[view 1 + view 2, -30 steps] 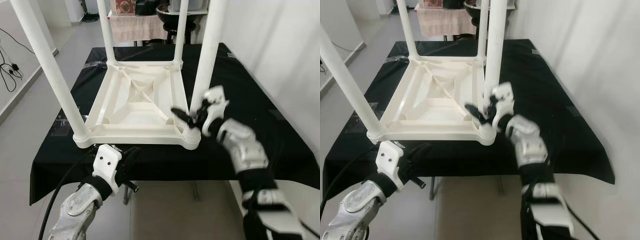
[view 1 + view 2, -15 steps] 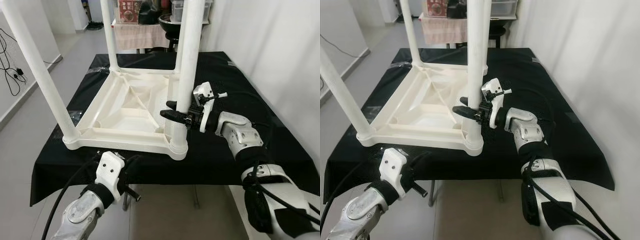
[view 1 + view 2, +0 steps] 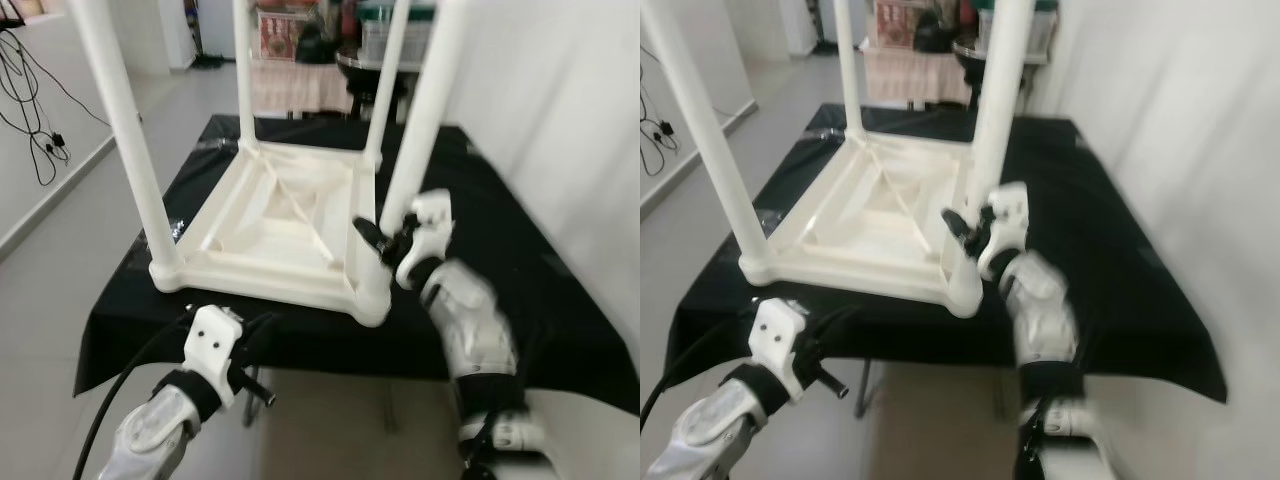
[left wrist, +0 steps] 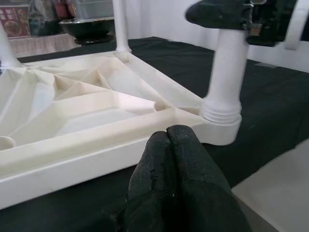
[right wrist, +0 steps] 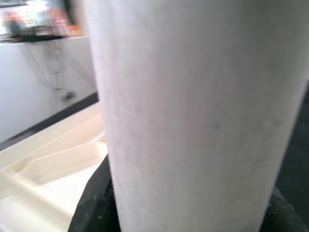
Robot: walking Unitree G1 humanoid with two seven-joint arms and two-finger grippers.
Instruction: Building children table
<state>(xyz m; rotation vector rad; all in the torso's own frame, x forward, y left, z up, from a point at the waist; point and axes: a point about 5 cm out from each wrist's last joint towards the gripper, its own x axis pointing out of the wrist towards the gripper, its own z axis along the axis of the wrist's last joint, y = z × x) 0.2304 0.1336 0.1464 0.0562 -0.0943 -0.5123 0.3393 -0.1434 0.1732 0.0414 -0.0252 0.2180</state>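
We are seeing the white children table lying upside down on the black-draped table, legs pointing up. Our right claw is gripping the near right leg just above its socket. Our left claw is hanging below the table's front edge, fingers pressed together.
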